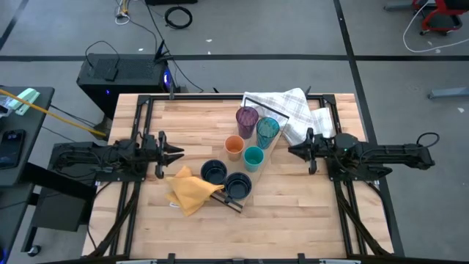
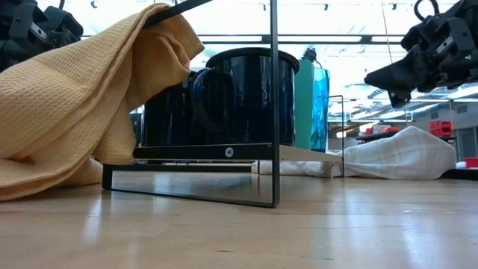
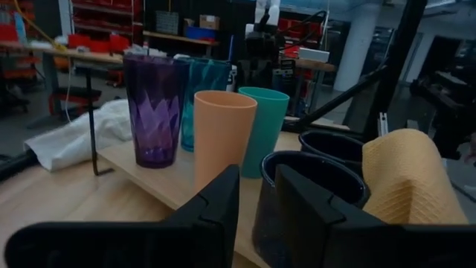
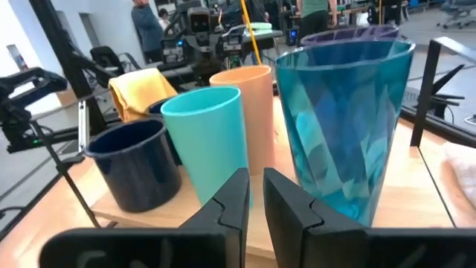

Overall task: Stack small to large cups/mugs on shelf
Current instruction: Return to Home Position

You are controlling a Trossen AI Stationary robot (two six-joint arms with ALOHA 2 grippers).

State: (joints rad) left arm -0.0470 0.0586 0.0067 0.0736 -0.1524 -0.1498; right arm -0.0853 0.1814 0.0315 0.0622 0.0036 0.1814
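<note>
Although no legible writing showed on any vessel, six stood upright on the shelf, a light-wood plank lying diagonally on the butcher-block table: purple tumbler, blue tumbler, orange cup, teal cup, two navy mugs. Yellow cloth touched the mugs' end; white towel lay behind. Left gripper and right gripper, narrowly parted, grasped nothing. Workshop benches stood beyond.

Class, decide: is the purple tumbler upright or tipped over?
Upright: the purple tumbler stands on its base on the shelf, rim up.
</note>
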